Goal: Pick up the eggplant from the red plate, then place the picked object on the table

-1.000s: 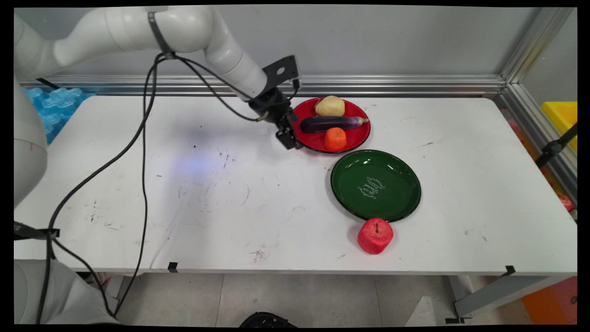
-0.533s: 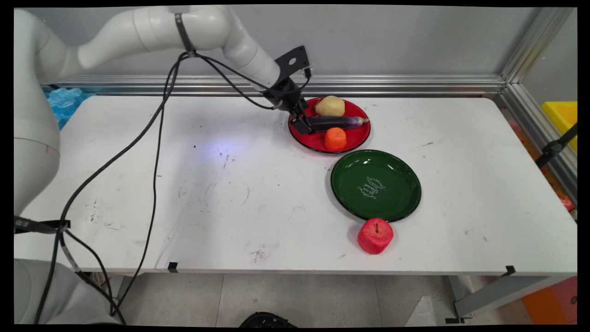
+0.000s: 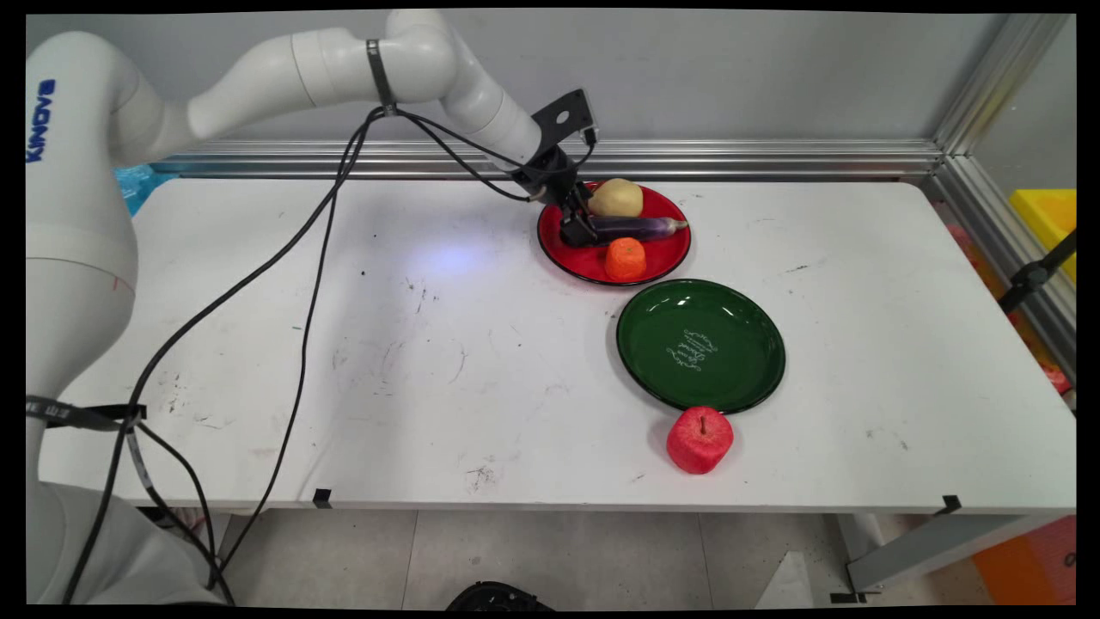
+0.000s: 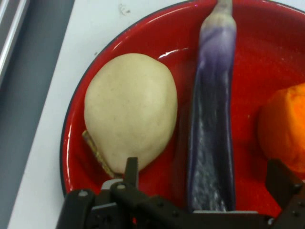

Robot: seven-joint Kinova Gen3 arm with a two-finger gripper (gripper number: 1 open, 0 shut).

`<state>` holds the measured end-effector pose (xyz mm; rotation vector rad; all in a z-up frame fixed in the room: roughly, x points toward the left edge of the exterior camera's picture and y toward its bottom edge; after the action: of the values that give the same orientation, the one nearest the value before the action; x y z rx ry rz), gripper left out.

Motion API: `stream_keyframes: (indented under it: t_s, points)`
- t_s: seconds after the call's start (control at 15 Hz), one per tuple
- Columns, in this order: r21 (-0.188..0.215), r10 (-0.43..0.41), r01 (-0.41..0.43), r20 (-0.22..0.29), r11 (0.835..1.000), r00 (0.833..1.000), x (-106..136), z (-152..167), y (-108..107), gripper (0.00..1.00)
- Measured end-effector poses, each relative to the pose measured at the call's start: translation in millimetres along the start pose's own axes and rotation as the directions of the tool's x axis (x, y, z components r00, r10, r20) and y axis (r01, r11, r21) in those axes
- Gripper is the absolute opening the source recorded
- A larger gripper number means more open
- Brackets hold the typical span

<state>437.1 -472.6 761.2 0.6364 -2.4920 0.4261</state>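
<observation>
Our gripper [image 4: 205,191] straddles the eggplant's [image 4: 212,119] blunt end, jaws wide, holding nothing; it looks light, smooth, probably slippery.

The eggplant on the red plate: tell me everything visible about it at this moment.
The eggplant is long, slim and glossy dark purple, paling to lilac toward its far, narrow end. It looks like a plastic toy. It lies flat on the red plate, between a pale pear-like fruit and an orange fruit, close beside both. The gripper is open, one finger on each side of its thick end; contact cannot be confirmed.
</observation>
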Motion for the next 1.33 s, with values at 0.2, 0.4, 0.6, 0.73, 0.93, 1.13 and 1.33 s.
stream_keyframes:
  t_s: [0.2, 0.4, 0.6, 0.73, 0.93, 1.13, 1.33]
  points:
    - [-0.009, 0.002, -0.002, -0.002, 1.0, 1.0, -0.2, 8.5, -2.8, 1.0]
    - [-0.016, 0.004, -0.004, -0.004, 1.0, 1.0, -0.4, 14.7, -4.4, 1.0]
    - [-0.022, 0.008, -0.008, -0.002, 1.0, 1.0, -1.1, 20.0, -6.1, 0.0]
    - [-0.025, 0.008, -0.008, 0.001, 1.0, 1.0, -2.0, 21.2, -6.4, 0.0]
    - [-0.032, 0.007, -0.007, 0.008, 0.999, 1.0, -3.3, 21.9, -5.7, 0.0]
    - [-0.037, 0.003, -0.003, 0.011, 0.999, 1.0, -2.2, 20.1, -4.4, 0.0]
    - [-0.04, 0.003, -0.002, 0.008, 0.999, 1.0, 4.2, 16.4, -2.4, 0.0]
